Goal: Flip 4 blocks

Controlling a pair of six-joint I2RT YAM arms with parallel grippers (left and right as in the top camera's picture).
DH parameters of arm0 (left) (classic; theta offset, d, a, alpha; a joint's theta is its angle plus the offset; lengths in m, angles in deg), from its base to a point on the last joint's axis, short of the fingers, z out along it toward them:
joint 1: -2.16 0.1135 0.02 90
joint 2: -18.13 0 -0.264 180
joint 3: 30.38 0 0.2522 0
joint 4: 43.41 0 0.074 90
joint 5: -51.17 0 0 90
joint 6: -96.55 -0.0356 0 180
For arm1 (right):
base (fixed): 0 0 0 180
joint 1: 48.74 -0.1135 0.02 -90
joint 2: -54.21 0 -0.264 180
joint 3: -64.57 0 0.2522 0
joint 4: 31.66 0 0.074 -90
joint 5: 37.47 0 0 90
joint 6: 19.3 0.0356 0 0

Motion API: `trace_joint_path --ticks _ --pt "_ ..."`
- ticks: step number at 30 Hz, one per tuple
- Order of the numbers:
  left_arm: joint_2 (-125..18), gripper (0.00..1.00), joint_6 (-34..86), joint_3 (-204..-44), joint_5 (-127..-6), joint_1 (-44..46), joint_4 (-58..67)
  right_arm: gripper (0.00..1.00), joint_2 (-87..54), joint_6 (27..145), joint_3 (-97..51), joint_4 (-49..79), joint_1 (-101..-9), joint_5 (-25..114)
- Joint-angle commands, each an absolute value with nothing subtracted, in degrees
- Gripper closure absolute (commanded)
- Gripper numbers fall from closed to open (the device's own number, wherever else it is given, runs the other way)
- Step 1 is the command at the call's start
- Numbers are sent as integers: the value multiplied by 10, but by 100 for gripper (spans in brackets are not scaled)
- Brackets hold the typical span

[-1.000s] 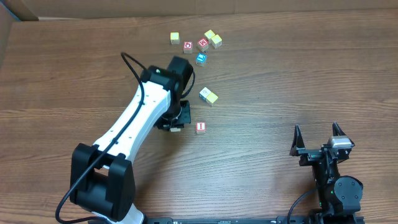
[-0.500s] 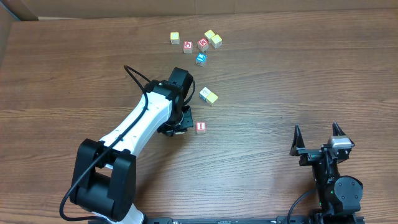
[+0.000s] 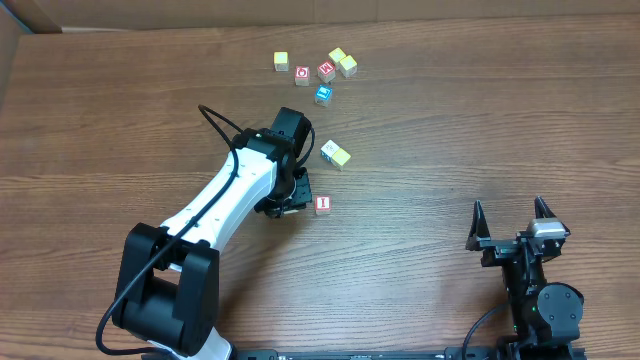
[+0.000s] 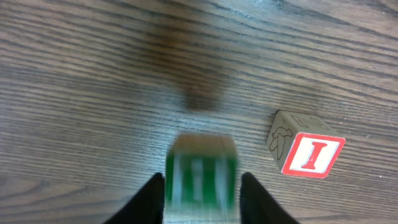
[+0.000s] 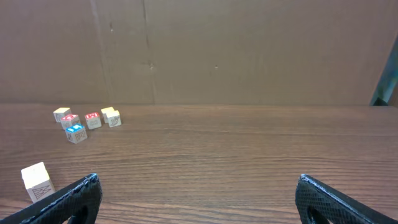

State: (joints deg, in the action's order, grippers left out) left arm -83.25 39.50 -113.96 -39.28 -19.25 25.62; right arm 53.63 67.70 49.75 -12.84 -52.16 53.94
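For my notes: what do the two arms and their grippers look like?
The left arm has white links, black joints and a black cable looping near its wrist; the left gripper has smooth black fingers. The right arm is mostly black, and the right gripper has pointed black fingers with textured tips.

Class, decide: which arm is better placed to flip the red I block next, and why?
Left. The left gripper hovers right beside the red I block, with a green-faced block between its fingers. The right gripper stands open, far from every block.
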Motion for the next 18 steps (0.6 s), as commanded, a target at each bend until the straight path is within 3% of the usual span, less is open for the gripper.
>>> trace_joint_path --ticks 1,5,10,14,18 --pt "-831 64 400 -1136 -391 -197 259 0 540 677 503 -132 -520 537" --pt "-831 62 400 -1136 -391 -195 257 0 540 677 503 -132 -520 537" --pt "-831 66 396 -1146 -384 -184 255 0 540 677 503 -132 -520 537" --pt "-831 96 396 -1149 -384 -176 285 0 540 677 503 -132 -520 537" --pt "-831 96 396 -1139 -409 -190 320 0 540 677 503 -132 -520 537"
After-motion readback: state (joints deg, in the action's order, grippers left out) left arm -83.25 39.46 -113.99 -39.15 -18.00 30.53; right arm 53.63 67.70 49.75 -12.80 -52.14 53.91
